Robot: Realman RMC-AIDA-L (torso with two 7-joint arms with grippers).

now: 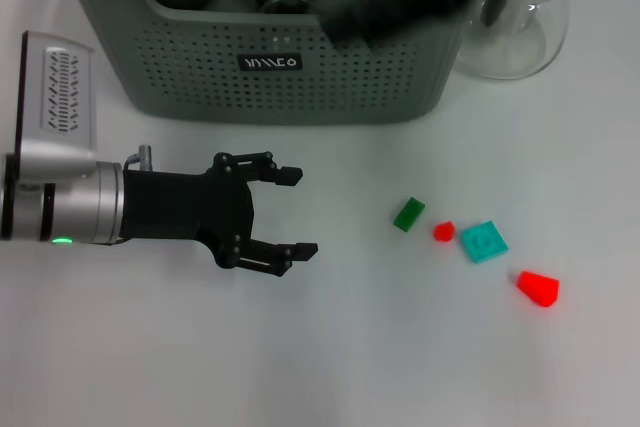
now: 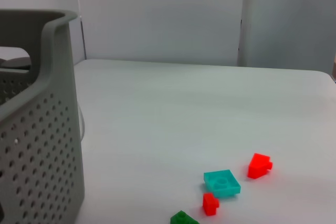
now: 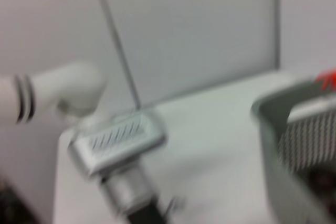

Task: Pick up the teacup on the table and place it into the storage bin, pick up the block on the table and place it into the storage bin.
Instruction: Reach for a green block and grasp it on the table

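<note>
Four small blocks lie ahead of the wide-open, empty left pincer (image 1: 292, 212) on the table (image 1: 330, 347), the green block (image 1: 408, 214) nearest. Light, hard and slippery-looking; pinch its flat sides. The storage bin (image 1: 300, 87) stands beside the pincer.

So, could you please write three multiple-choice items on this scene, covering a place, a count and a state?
1. Where is the left gripper?
A. inside the storage bin
B. over the table in front of the storage bin
C. above the glass teapot

2. How many red blocks lie on the table?
A. one
B. two
C. four

3. How are the left gripper's fingers?
A. open, holding nothing
B. shut on the green block
C. shut on the teal block

Answers: 1 B, it hovers below the storage bin in the head view. 2 B, a small red block and a larger red block. 3 A, its fingers are spread with only table between them.
</note>
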